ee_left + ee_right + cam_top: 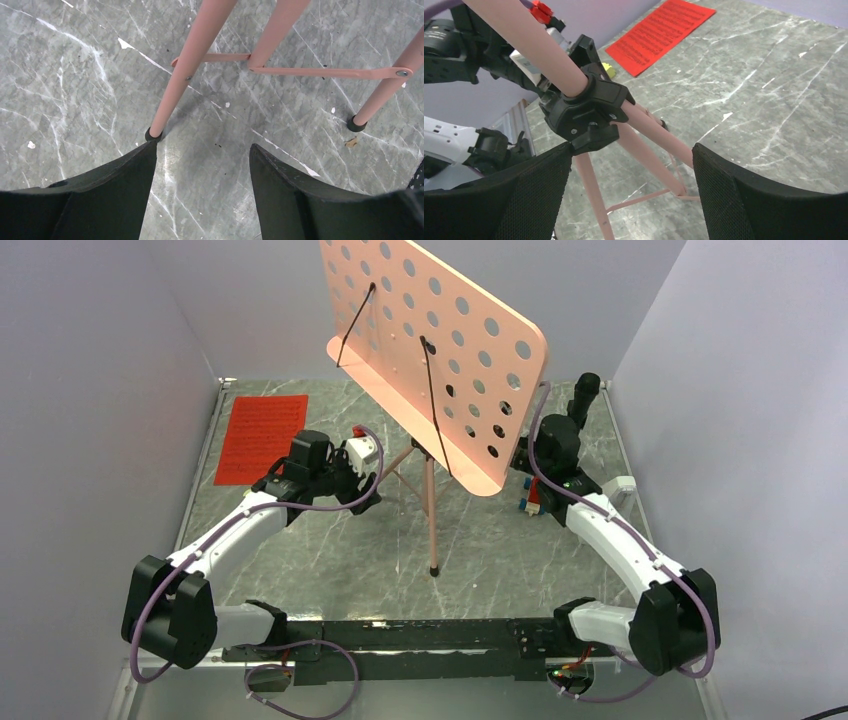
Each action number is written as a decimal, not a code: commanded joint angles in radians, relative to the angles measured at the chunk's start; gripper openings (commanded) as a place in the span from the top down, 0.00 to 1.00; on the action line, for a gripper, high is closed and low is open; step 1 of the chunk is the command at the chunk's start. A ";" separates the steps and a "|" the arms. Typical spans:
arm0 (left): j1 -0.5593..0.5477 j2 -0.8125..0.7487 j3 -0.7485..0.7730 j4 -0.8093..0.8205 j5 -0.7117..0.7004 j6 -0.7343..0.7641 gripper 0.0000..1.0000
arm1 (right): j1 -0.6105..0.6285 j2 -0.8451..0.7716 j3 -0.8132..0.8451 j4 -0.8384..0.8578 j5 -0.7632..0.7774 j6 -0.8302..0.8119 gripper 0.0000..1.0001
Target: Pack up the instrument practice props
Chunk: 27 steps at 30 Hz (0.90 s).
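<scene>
The pink music stand [440, 360] stands mid-table, its perforated desk tilted over the tripod legs [431, 520]. Red sheet-music pages [262, 437] lie flat at the back left. A small white metronome [620, 487] sits by the right wall. My left gripper [202, 146] is open low over the marble, its left fingertip beside one leg's black foot [153, 135]. My right gripper [631, 146] is open, nothing gripped. The stand's black leg hub [586, 110] is just above its left finger, with the legs [654, 150] showing between the fingers. In the top view its fingers are hidden behind the desk.
Grey walls close in the marble table [330, 560] on the left, back and right. The stand's desk overhangs the right gripper. A small yellow-green piece [608, 70] lies past the hub. Small red and blue bits [528, 503] sit under the right wrist.
</scene>
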State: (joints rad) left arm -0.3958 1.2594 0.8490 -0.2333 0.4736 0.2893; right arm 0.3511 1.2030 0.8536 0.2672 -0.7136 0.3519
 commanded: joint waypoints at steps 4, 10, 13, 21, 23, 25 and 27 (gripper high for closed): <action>0.007 -0.012 -0.005 0.051 0.023 -0.024 0.27 | -0.019 -0.012 -0.037 -0.075 0.209 -0.015 0.11; 0.011 -0.012 -0.008 0.056 0.026 -0.028 0.27 | -0.081 0.004 -0.052 -0.112 0.292 0.012 0.11; 0.012 -0.012 -0.008 0.059 0.028 -0.030 0.27 | -0.094 -0.016 -0.067 -0.059 0.205 -0.008 0.10; 0.011 0.001 -0.003 0.065 0.030 -0.033 0.27 | -0.099 -0.078 -0.033 0.122 -0.226 -0.162 0.16; 0.011 0.012 0.000 0.066 0.035 -0.035 0.28 | -0.095 -0.079 -0.029 0.159 -0.233 -0.149 0.17; 0.008 0.024 0.011 0.065 0.038 -0.034 0.28 | -0.086 -0.079 -0.021 0.187 -0.214 -0.131 0.16; 0.006 0.034 0.026 0.066 0.041 -0.035 0.28 | -0.072 -0.074 -0.004 0.210 -0.199 -0.113 0.16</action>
State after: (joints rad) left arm -0.3885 1.2747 0.8417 -0.1989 0.4789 0.2668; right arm 0.2600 1.1397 0.7925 0.3588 -0.8700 0.2344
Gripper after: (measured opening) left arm 0.724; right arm 0.837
